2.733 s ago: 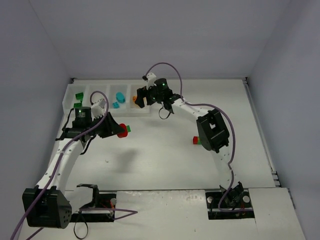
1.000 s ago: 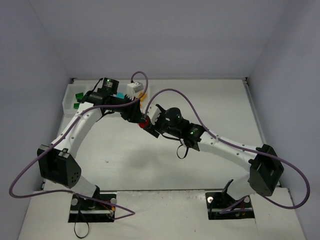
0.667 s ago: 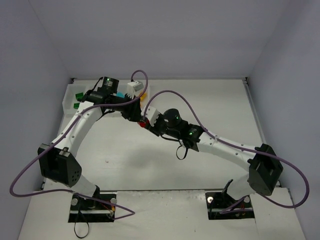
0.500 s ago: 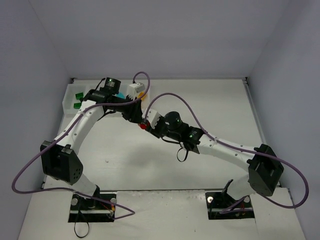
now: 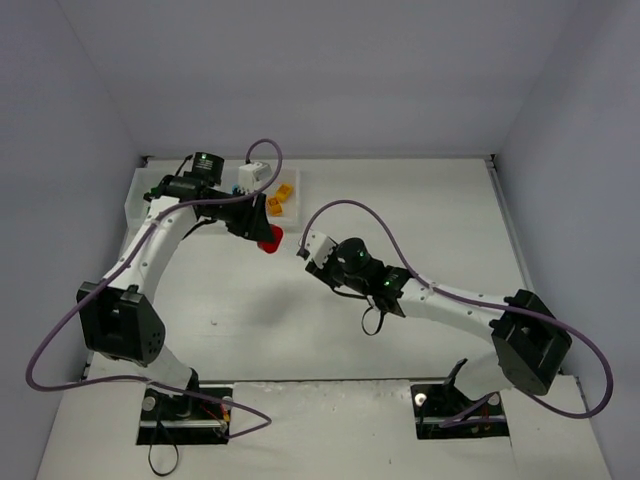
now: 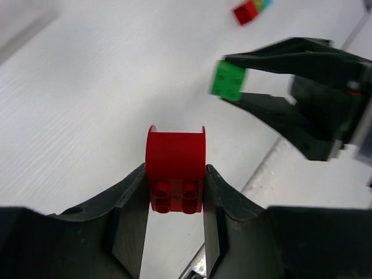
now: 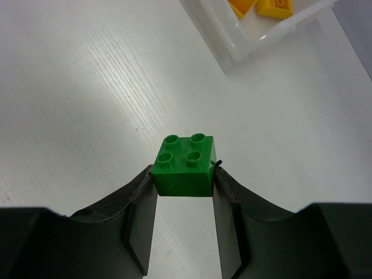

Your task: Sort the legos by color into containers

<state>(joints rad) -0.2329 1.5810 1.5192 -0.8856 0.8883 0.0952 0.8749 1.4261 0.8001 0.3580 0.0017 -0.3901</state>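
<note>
Top external view: the containers lie at 11 o'clock on the surface and are largely covered by the left arm. Only the right-end compartment is readable, and it holds yellow bricks.

The left pincer is closed narrow on a red arched brick. It is clear of the surface, just off the tray at 5 o'clock. The right pincer, near it at 4 o'clock, is clamped on a green four-stud brick that sits square between the jaws. A multicoloured stack lies loose at 1 o'clock in the left wrist view.

Assessment: both grips look sound, and each brick now needs its own compartment. Because the pincers are close together, move one arm at a time. Release low over the compartment so nothing bounces out. Which compartments take red and green cannot be confirmed here.
</note>
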